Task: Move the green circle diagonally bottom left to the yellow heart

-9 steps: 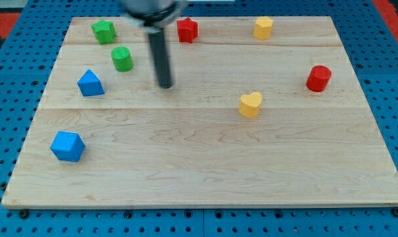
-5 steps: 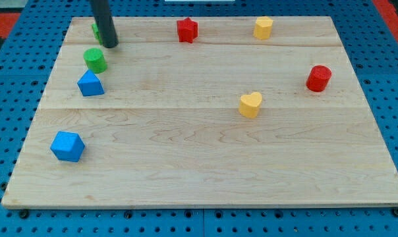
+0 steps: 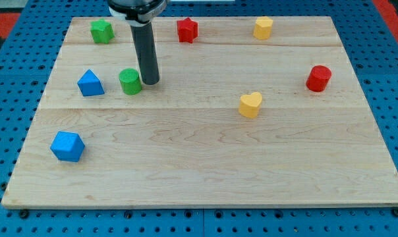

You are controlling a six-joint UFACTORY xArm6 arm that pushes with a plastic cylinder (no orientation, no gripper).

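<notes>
Wooden board [image 3: 205, 171] on a blue pegboard surface [image 3: 397, 79], all four board edges in view. Lower half of the board is mostly bare wood, wide room along the view's bottom and in the middle band. Blocks sit mainly near the top and sides: green star-like block [image 3: 101, 30] near the top-left corner, red star-like block [image 3: 187, 29] at top centre, yellow block [image 3: 263, 27] at top right, shape hard to tell, red cylinder [image 3: 318, 78] close to the view's right edge, blue triangle-like block [image 3: 89, 83] at left, blue cube-like block [image 3: 67, 146] at lower left near the left edge. No brand, label or writing readable anywhere. The arm ends in a plain dark rod, no claw on it, so nothing to report as spread or pinching. My tip [image 3: 150, 82] is down on the board just to the view's right of the green circle [image 3: 130, 81], about touching its right side; actual contact can't be made out. Green circle lies left of centre in the upper half, between the blue triangle-like block and my tip. Yellow heart [image 3: 250, 105] is well apart to the view's right and slightly lower, with open wood between it and the green circle.
</notes>
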